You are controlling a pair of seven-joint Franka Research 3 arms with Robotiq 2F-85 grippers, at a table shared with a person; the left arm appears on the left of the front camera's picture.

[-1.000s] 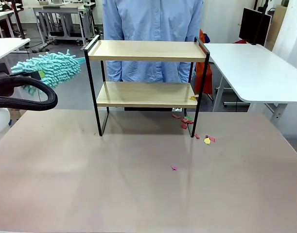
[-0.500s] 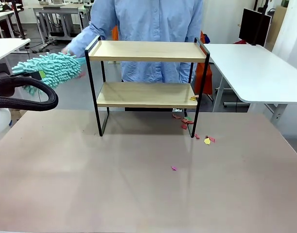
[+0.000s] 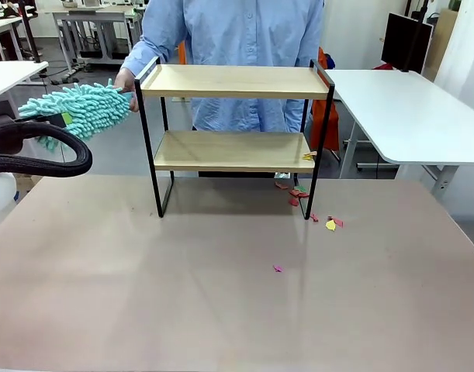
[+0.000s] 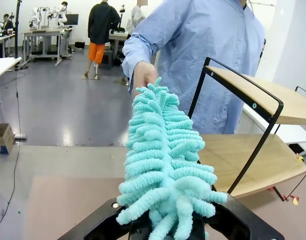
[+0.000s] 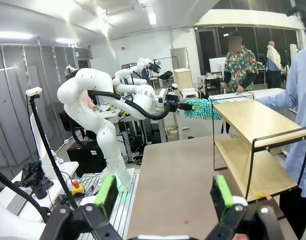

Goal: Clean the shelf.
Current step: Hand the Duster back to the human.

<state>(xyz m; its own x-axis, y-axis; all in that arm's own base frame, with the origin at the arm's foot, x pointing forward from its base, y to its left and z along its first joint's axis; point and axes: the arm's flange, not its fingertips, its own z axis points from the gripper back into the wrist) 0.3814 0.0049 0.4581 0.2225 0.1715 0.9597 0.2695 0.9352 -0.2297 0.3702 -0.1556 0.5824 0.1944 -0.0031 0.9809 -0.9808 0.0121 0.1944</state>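
Shelf, front view: two light wooden boards are carried in a thin black metal frame, stood on the brown table toward its far edge with the long axis running left to right; no legible writing is seen. Left wrist view: the left gripper is clenched on a teal duster, its tip met by the person's hand beside the shelf's end. Right wrist view: the right gripper is held released, green pads wide apart, well away from the shelf.

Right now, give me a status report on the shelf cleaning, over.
Left gripper shut on teal duster, held left of the shelf. Right gripper open, holding nothing. Person's hand at the duster's tip by the shelf corner. Paper scraps on the table.
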